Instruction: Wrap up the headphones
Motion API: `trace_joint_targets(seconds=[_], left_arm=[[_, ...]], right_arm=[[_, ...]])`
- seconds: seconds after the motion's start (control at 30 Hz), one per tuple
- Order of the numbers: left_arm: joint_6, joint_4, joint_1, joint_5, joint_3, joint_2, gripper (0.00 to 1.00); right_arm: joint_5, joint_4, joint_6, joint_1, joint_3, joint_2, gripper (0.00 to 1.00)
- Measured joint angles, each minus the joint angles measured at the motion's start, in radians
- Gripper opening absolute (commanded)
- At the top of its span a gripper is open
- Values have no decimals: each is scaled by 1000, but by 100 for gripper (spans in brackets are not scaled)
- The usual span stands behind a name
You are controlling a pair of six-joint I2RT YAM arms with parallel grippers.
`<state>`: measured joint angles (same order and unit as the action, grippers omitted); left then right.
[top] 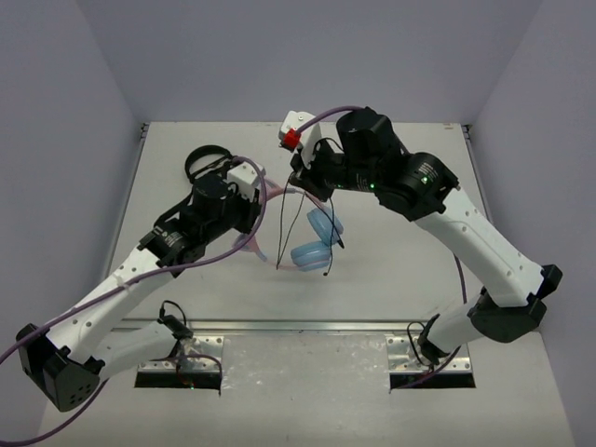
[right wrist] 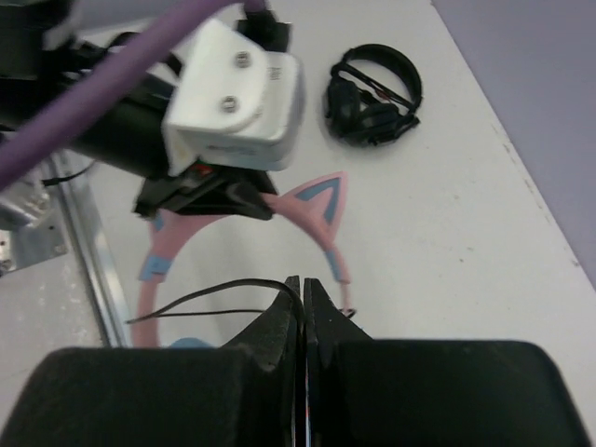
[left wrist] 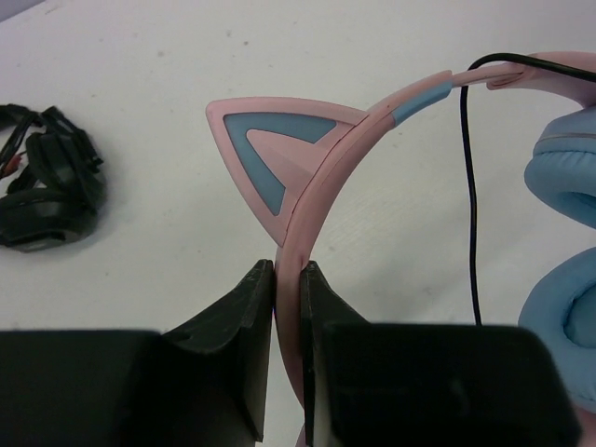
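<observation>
The headphones (top: pixel 315 244) have a pink headband (left wrist: pixel 321 177) with cat ears and light-blue earcups (left wrist: pixel 570 307), held above the table's middle. My left gripper (left wrist: pixel 287 272) is shut on the pink headband just below a cat ear (left wrist: pixel 270 154). My right gripper (right wrist: pixel 304 283) is shut on the thin black cable (right wrist: pixel 214 296), which loops off to the left. In the top view the cable (top: pixel 284 223) hangs in loops beside the earcups, with the right gripper (top: pixel 300 175) above them. The left gripper also shows in the right wrist view (right wrist: pixel 219 196), on the headband (right wrist: pixel 312 209).
All-black headphones (top: pixel 207 160) lie at the table's back left; they also show in the left wrist view (left wrist: pixel 47 182) and the right wrist view (right wrist: pixel 374 93). A metal rail (top: pixel 298 326) runs along the table's near edge.
</observation>
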<state>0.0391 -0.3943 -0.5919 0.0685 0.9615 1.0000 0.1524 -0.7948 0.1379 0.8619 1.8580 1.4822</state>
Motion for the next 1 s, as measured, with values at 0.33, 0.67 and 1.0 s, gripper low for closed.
trace_joint_targets(seconds=[0.33, 0.67, 1.0], left_arm=[[-19, -18, -16, -183, -105, -157, 0], [-68, -27, -15, -239, -88, -220, 0], [-76, -119, -16, -213, 11, -210, 0]], right_arm=[[-231, 12, 136, -31, 0, 73, 1], [-301, 34, 185, -133, -163, 48, 1], [-187, 143, 90, -197, -440, -92, 4]])
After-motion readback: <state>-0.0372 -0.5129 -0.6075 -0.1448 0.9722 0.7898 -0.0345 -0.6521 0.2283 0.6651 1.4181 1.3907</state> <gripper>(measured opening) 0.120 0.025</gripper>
